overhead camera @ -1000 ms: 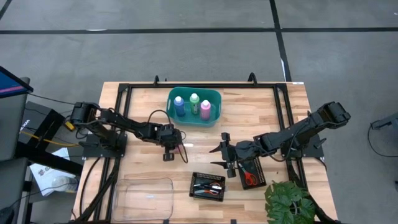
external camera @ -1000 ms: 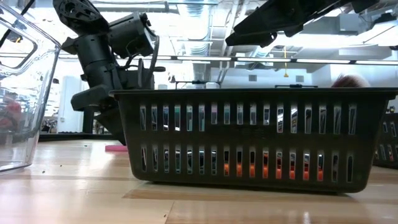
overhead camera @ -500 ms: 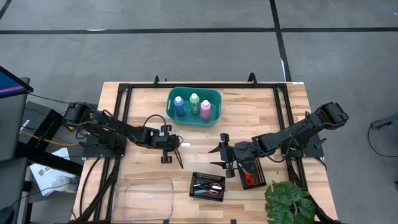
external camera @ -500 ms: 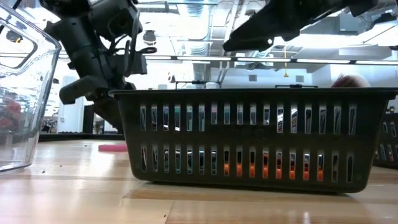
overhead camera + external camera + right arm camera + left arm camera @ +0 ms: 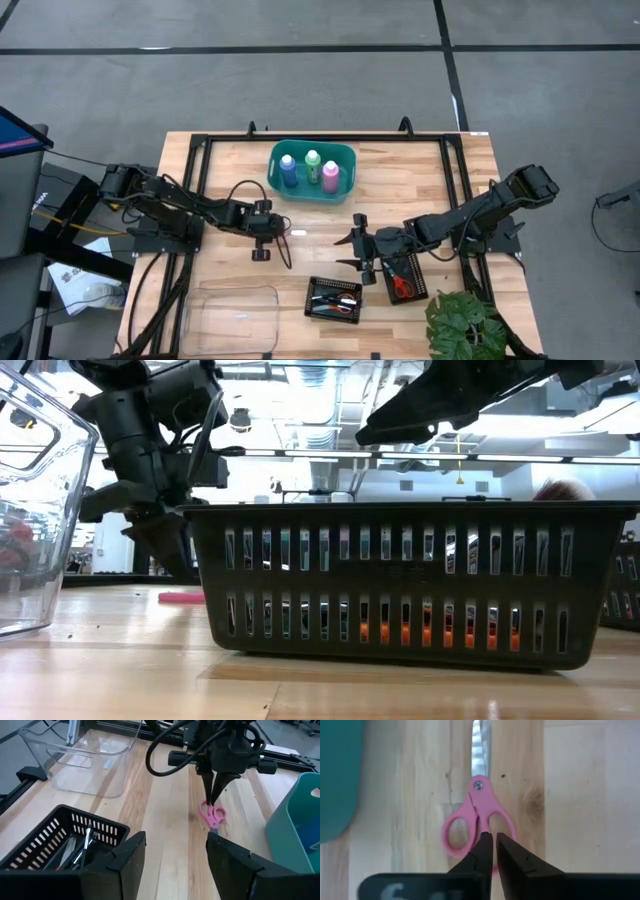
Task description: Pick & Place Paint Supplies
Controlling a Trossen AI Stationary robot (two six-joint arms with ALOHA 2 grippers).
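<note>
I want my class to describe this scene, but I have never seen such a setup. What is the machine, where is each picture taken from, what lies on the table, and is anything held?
It is a robot with two dark arms at a wooden table. One camera looks straight down, one sits at table height, and one rides on each wrist. The left gripper, fingers shut, hangs just above pink scissors lying flat; it holds nothing. The right gripper waits open, empty. A teal basket holds blue, green and pink bottles. Two black trays hold brushes and red scissors. A clear tub sits near the front.
</note>
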